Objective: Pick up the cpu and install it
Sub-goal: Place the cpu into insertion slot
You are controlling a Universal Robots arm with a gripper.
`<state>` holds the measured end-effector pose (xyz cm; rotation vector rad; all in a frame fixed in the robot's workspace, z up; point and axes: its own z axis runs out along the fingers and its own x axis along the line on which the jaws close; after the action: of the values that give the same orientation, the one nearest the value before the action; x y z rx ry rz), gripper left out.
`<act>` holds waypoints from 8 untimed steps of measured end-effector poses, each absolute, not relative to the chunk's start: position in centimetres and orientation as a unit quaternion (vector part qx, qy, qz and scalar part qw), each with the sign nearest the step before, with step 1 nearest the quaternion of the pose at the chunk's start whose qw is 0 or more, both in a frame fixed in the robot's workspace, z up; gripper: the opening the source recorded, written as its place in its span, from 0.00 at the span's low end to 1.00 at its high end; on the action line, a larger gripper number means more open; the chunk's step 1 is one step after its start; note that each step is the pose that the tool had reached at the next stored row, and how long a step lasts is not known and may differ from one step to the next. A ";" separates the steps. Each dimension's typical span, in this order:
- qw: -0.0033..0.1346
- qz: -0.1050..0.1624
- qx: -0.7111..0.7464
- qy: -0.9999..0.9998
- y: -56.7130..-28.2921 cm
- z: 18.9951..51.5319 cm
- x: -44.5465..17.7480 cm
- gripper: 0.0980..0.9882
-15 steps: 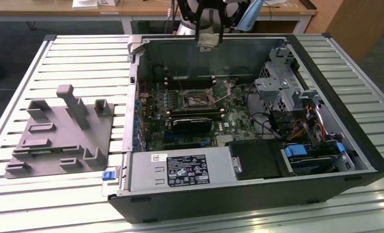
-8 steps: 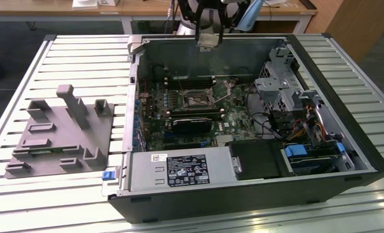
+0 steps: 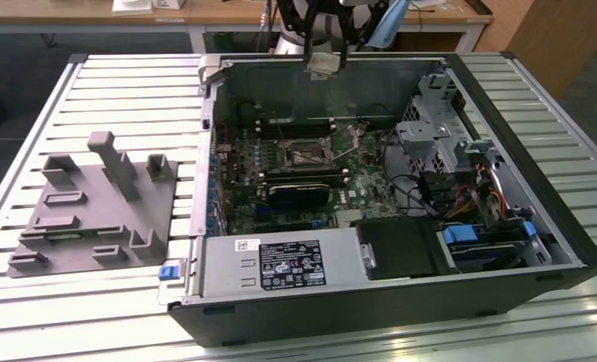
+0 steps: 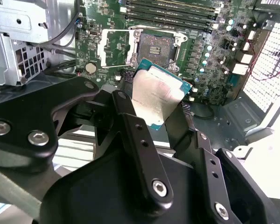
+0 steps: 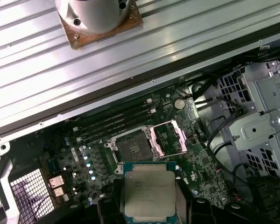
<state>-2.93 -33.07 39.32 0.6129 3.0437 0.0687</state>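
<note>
My gripper hangs over the far wall of the open computer case, shut on the cpu. In both wrist views the cpu shows as a flat silver square with a green rim, pinched by its edges between the black fingers. It is held tilted and well above the board. The green circuit board's socket lies below and is open, with its metal load plate swung up beside it.
A grey studded tray rests on the slatted table at the exterior view's left. Inside the case are a metal drive cage, cable bundles, memory slots and a power supply. The arm's base is bolted behind the case.
</note>
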 end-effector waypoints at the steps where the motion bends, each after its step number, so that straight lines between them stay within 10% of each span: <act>1: 0.018 0.022 0.200 0.979 -33.1 39.3 -2.9 0.48; 8: 0.018 0.022 0.219 0.975 -33.1 39.3 -2.9 0.48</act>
<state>-2.93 -33.07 39.28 0.6800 3.0285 0.0675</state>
